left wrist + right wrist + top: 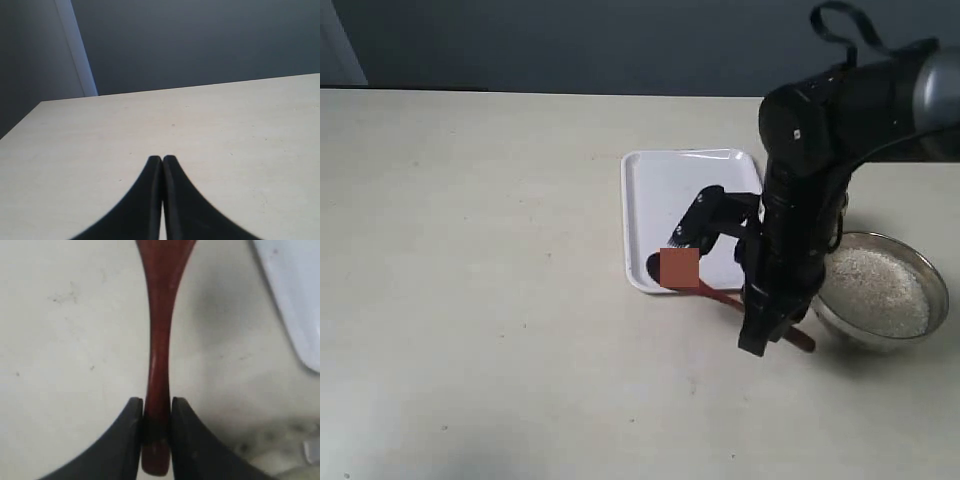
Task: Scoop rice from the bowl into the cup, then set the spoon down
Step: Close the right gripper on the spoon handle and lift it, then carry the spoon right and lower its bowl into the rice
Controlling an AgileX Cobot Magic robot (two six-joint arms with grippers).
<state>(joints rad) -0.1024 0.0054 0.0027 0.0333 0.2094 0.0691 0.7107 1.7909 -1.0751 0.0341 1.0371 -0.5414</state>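
Note:
The dark reddish-brown spoon (720, 294) is held low over the table, its oval end at the white tray's front edge. My right gripper (778, 330) is shut on the handle near its tip. In the right wrist view both black fingers press the spoon (159, 340) handle from either side, at my right gripper (157, 407). The steel bowl (937, 280) stands just right of the arm and holds white rice (875, 285). The cup is hidden or out of view. My left gripper (162, 159) is shut on nothing over bare table and does not show in the exterior view.
A white rectangular tray (680, 180) lies behind the spoon, and its corner shows in the right wrist view as the tray (295, 300). A black arm part and an orange-brown square (680, 268) overlap the tray's front. The right arm (810, 170) rises over the bowl's left side.

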